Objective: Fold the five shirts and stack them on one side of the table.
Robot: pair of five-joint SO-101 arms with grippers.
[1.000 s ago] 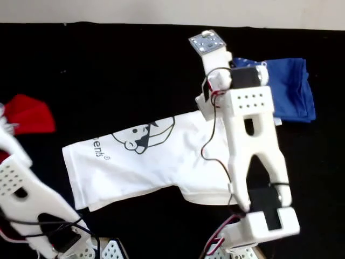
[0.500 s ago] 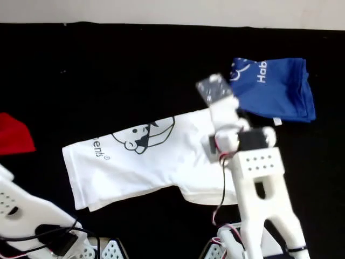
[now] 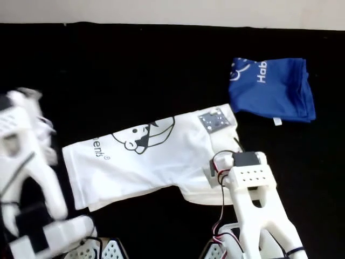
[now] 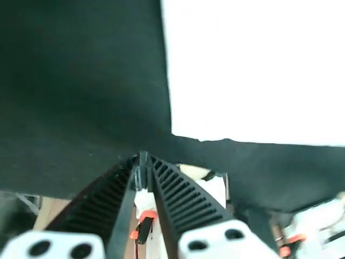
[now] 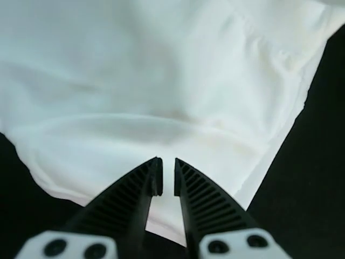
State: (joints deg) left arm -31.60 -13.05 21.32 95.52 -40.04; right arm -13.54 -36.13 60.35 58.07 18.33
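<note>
A black cloth (image 3: 108, 59) covered the whole table, and its far edge met a strip of pale wall (image 3: 161, 11) along the top of the high view. Black cloth showed in a broad band between that far edge and the shirts.

The white shirt (image 3: 156, 159) lay folded in half lengthwise near the middle, slanting from the near left toward the far right, with its printed drawing facing up. Dark cloth showed along its near hem and beyond its left end. The blue shirt (image 3: 272, 89) sat folded toward the far right. Its near-left corner was just beside the white shirt's far-right corner, and I could not tell whether they touched. A strip of cloth separated it from the table's right edge.

The right arm (image 3: 253, 210) rose from the near edge and leaned over the right end of the white shirt. The right gripper (image 5: 164, 175) hung over that white fabric, its fingers a narrow slit apart and holding nothing.

The left arm (image 3: 27, 178) stood at the near left, beside the shirt's left end. The left gripper (image 4: 144, 162) was over black cloth near the white shirt's edge, with its tips pressed together and nothing between them. Behind it, light wood (image 4: 51, 208) showed past the cloth's edge.
</note>
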